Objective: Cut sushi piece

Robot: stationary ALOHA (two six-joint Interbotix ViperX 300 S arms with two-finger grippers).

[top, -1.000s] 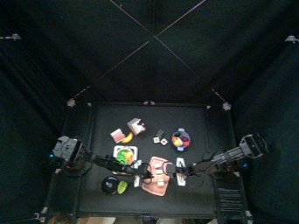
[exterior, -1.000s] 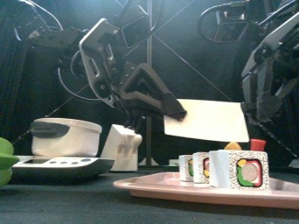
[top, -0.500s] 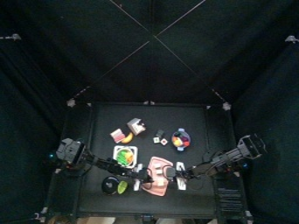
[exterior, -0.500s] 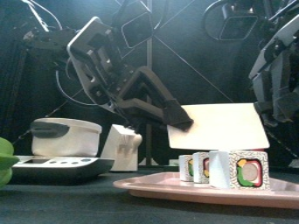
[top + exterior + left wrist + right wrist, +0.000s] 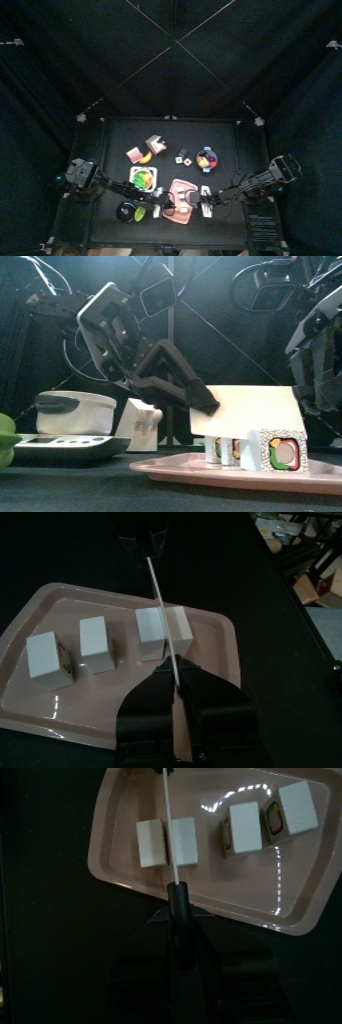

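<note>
Partly hidden behind the cleaver blade (image 5: 251,410), sushi pieces (image 5: 262,448), left pincer (image 5: 181,707) gripping its end, right pincer's state unreadable.

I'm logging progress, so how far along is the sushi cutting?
Done: the left gripper holds the knife, and two separate sushi pieces sit on the pink tray. In hand: the knife is lined up across the end block. Left: pressing through.

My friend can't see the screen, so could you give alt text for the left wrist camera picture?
A thin cream knife blade, gripped in the left pincer, stands between two white sushi pieces on a pink tray. Two more pieces sit apart further along the tray, with black table around it.
</note>
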